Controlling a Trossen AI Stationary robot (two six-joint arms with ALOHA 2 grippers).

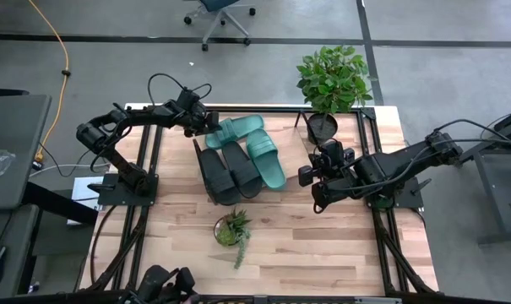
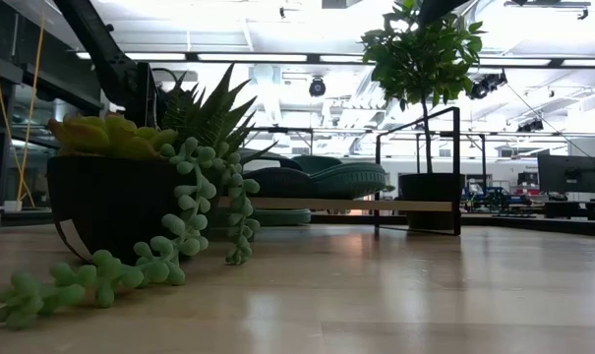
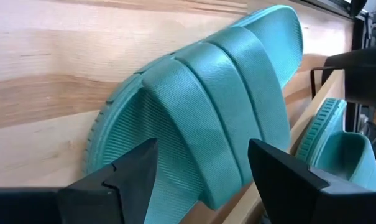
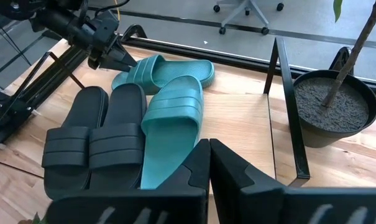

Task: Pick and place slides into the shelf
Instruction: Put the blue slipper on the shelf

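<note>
Three slides: two black point(image 1: 225, 171), one teal point(image 1: 265, 158), placed centre frame on shelf point(image 4: 237, 127).
Fourth slide point(image 1: 235, 130): upper centre, crooked, unfinished.
Left gripper point(image 1: 206, 127): fingers apart, at fourth slide.
Right gripper point(image 1: 305, 176): closed, empty, centre-right.

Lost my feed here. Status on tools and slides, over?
Left tool open, straddling the crooked teal slide. Right tool shut, waiting beside the shelf. Three slides shelved. Nothing blocking.

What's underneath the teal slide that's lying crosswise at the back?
Under the crosswise teal slide, only the light-wood table top shows. It lies lower than the other teal slide; whatever lies beneath its sole is covered.
</note>
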